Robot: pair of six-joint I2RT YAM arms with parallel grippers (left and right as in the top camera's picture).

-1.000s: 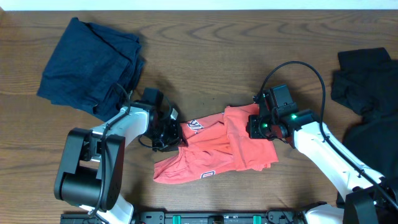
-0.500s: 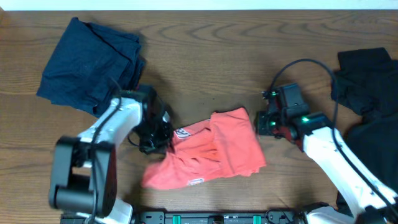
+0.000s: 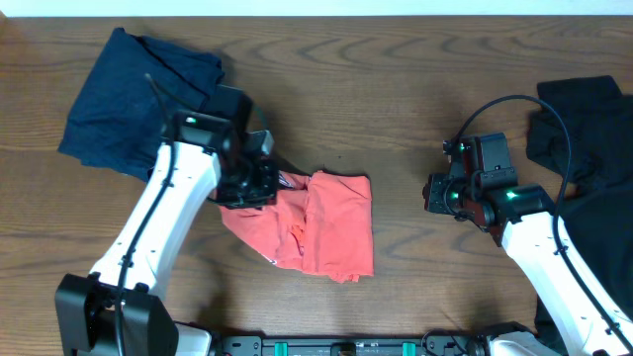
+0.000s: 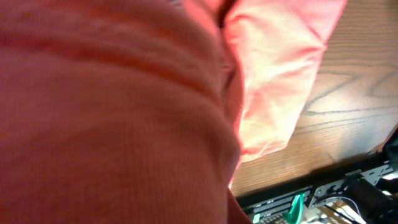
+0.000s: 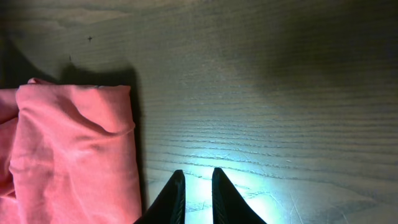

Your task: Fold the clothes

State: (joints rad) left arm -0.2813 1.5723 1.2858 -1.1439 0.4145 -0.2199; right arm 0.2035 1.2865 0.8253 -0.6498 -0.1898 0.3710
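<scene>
The bench (image 3: 396,79) carries the coral-red T-shirt (image 3: 326,222), which lies bunched beside and below the left fingers (image 3: 259,184). They are clamped on its edge, probably to pull it flat for folding. The right fingers (image 5: 176,193) stand narrowly apart and empty over bare wood, with the shirt to their left.
</scene>
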